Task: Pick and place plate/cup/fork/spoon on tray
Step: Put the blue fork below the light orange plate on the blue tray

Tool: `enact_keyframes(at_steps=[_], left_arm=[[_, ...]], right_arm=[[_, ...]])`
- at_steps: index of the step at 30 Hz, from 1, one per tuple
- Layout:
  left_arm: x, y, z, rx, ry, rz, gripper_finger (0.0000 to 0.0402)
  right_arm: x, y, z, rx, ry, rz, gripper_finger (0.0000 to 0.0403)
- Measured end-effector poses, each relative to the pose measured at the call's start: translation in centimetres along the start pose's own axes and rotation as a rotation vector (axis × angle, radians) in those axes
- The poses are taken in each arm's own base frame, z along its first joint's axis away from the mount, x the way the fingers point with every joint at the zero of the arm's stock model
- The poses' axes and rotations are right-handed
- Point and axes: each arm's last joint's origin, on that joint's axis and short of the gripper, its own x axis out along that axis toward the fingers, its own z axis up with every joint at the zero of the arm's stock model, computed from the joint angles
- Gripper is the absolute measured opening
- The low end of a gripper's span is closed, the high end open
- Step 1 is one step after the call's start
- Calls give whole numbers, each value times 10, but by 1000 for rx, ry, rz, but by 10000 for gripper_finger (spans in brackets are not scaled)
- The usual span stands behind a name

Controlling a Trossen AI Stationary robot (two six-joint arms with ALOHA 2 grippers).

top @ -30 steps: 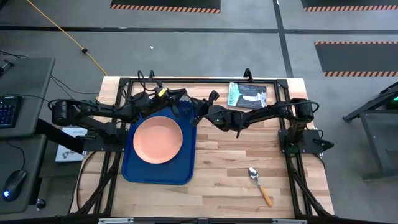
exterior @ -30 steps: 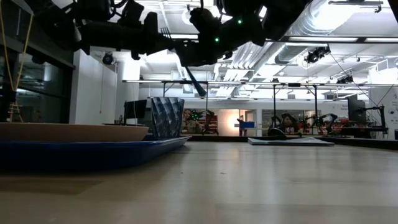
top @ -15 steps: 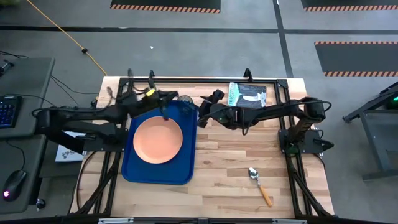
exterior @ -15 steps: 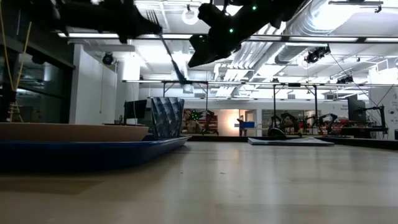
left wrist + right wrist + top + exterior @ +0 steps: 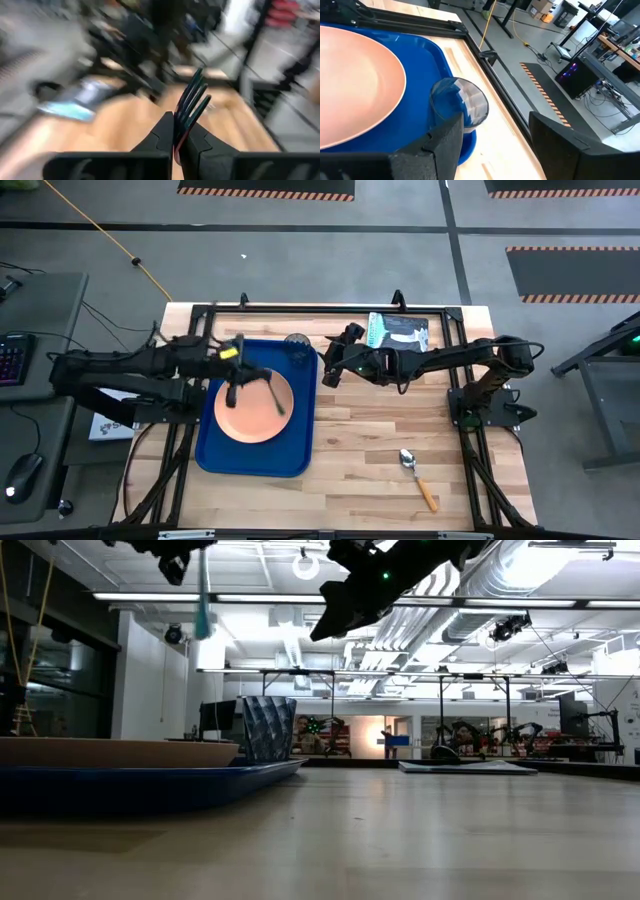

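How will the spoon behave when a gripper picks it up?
The spoon lies flat on the table, so it is probably hard to pinch. Its shiny metal bowl looks slippery and likely heavier than the orange handle, so held by the handle it may tilt bowl-down.

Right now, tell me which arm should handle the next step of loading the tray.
The left. Its pincer is shut on the fork above the plate on the tray, so it likely sets it down. The right pincer is open and empty beside the cup.
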Motion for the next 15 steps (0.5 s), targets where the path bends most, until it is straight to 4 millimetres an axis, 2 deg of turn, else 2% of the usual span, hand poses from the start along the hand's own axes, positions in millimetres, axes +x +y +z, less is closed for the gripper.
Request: enact_keyframes(at_steps=[5, 11, 15], left_arm=[[21, -24, 11, -34, 231, -236, 1], [45, -58, 6, 36, 617, -455, 1], [63, -71, -6, 60, 818, -485, 1]], right_arm=[[1, -2, -2, 10, 18, -4, 216], [1, -1, -5, 20, 45, 3, 216], [2, -1, -6, 26, 51, 6, 216]])
